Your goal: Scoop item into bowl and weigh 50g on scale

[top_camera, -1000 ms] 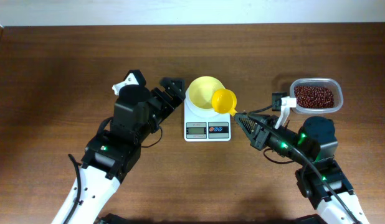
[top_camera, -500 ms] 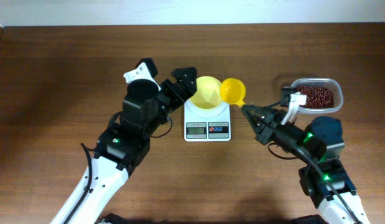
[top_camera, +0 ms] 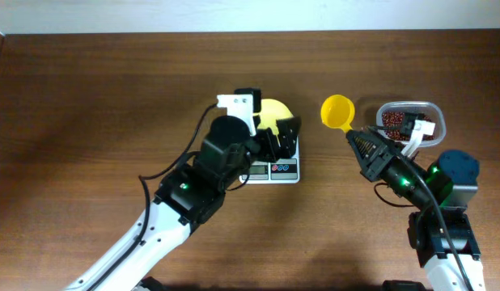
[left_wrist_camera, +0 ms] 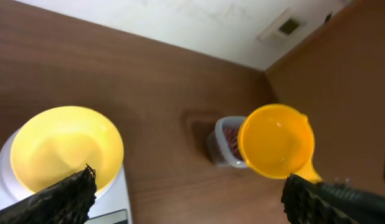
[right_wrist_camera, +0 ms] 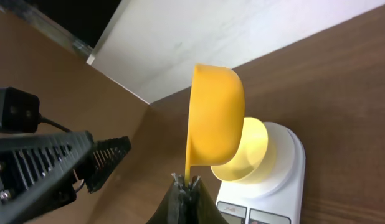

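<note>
The pale yellow bowl (top_camera: 272,110) sits on the white scale (top_camera: 284,170), partly hidden by my left arm; in the left wrist view the bowl (left_wrist_camera: 65,146) looks empty on the scale (left_wrist_camera: 121,199). My left gripper (top_camera: 280,139) is open and empty high above the scale, its fingers wide apart (left_wrist_camera: 192,199). My right gripper (top_camera: 361,146) is shut on the handle of the yellow scoop (top_camera: 337,111), held in the air between the scale and the clear tub (top_camera: 434,115) of reddish-brown beans (top_camera: 393,119). The scoop (left_wrist_camera: 276,140) looks empty. In the right wrist view the scoop (right_wrist_camera: 214,115) stands on edge above my jaws (right_wrist_camera: 189,185).
The brown wooden table (top_camera: 88,97) spreads left and in front of the scale. A pale wall edge runs along the back (top_camera: 250,16). My right arm covers part of the tub. My left gripper's finger (right_wrist_camera: 102,158) shows left of the scoop.
My left arm has swung right, so its gripper now hangs over the scale and bowl. My right gripper has carried the scoop right, away from the bowl toward the tub.
</note>
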Robot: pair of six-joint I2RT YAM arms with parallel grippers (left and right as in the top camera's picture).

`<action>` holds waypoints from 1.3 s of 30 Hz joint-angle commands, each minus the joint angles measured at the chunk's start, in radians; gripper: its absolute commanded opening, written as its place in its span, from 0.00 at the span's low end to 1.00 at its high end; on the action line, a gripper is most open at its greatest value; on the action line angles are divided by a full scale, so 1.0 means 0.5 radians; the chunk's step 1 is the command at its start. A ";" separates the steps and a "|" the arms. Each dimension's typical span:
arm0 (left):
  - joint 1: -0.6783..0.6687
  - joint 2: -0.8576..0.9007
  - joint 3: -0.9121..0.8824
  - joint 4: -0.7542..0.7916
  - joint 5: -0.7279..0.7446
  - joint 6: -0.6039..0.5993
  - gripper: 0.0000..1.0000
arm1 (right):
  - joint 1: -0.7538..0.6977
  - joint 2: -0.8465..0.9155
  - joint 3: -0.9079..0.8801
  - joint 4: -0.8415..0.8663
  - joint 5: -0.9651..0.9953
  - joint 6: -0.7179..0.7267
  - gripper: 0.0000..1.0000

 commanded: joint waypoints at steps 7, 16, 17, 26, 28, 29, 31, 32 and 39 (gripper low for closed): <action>-0.017 0.036 0.027 -0.272 -0.266 0.117 0.99 | -0.015 -0.021 0.012 -0.014 0.246 -0.021 0.04; -0.017 0.036 0.027 -0.663 -0.311 0.118 0.02 | -0.015 -0.018 0.012 0.117 0.655 -0.021 0.04; -0.017 0.042 0.027 -0.708 -0.346 0.124 0.00 | -0.015 -0.013 0.012 0.122 0.663 -0.021 0.04; -0.066 0.352 0.027 -0.758 -0.173 0.888 0.00 | -0.015 0.194 0.012 0.298 0.675 -0.021 0.04; -0.136 0.481 0.027 -0.725 -0.175 0.888 0.00 | -0.015 0.249 0.012 0.388 0.675 -0.021 0.04; -0.151 0.520 0.027 -0.716 -0.175 0.889 0.00 | -0.015 0.265 0.012 0.407 0.676 -0.021 0.04; -0.166 0.612 0.027 -0.685 -0.175 0.892 0.00 | -0.015 0.294 0.012 0.441 0.675 -0.021 0.04; -0.166 0.651 0.027 -0.661 -0.174 0.931 0.00 | -0.015 0.307 0.012 0.447 0.676 -0.021 0.04; -0.166 0.743 0.027 -0.492 -0.174 1.192 0.00 | -0.015 0.337 0.012 0.484 0.676 -0.021 0.04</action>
